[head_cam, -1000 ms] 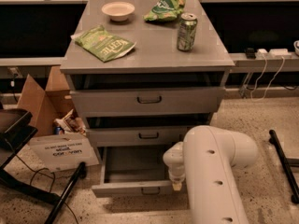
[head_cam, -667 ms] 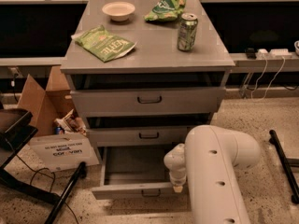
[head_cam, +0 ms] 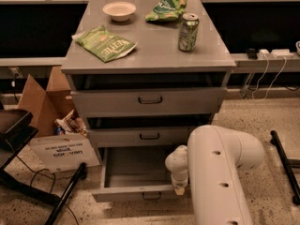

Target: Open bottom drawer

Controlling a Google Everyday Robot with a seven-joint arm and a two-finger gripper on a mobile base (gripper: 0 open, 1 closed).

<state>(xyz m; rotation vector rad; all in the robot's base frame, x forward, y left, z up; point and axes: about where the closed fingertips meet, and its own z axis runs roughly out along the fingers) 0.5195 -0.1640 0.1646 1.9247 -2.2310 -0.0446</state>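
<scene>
Gripper [head_cam: 179,189] sits low centre, at the front rim of the bottom drawer [head_cam: 136,193]; its grip I can't tell. The drawer's already well out, lower centre. It's stiff metal, probably light and smooth-sliding, best taken by the small bar handle [head_cam: 151,196].

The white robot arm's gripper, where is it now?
In the camera view the gripper sits low, right of centre, at the right end of the pulled-out slim grey metal bottom drawer.

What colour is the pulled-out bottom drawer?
Grey bottom drawer, camera view; gripper hangs by its front panel.
</scene>
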